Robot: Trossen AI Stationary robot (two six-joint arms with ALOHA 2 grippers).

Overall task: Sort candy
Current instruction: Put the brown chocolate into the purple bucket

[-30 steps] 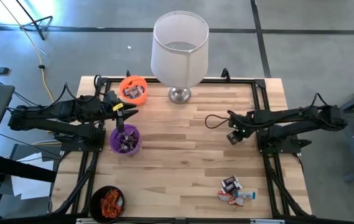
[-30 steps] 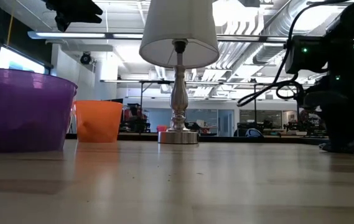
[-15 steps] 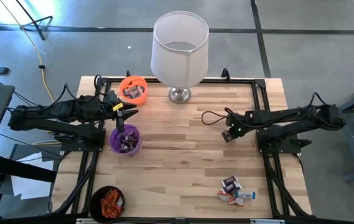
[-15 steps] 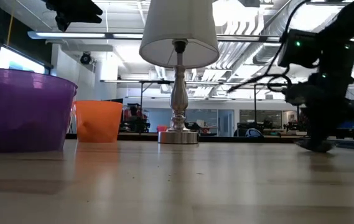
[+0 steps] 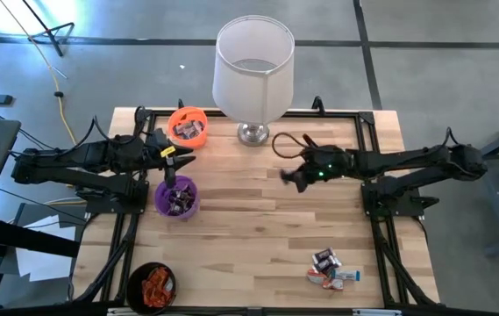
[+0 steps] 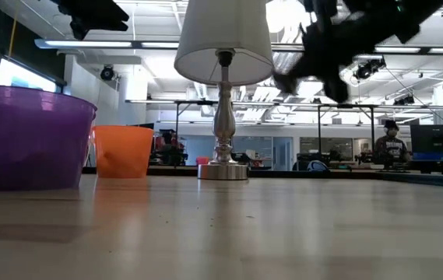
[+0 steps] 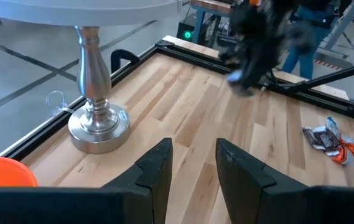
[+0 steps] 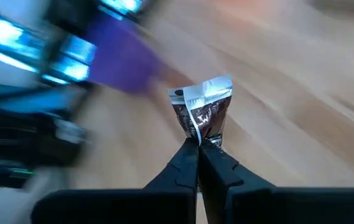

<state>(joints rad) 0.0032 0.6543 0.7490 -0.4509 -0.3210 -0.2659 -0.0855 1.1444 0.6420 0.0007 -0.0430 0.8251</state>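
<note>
Pinching brown candy (image 8: 203, 114), right gripper (image 8: 198, 148) mid-table, airborne.

The high view looks straight down from above the counter (image 5: 258, 211) and takes in its whole top with both arms. The low view sits at counter-top height, facing level across the surface into the room behind; the purple cup (image 6: 30, 136) stands close to its lens. The left wrist view looks forward past its own fingers (image 7: 155, 168) across the counter. The lamp (image 5: 253, 75) appears in these three views. The right wrist view faces downward, close over its claw (image 8: 198, 146).
</note>
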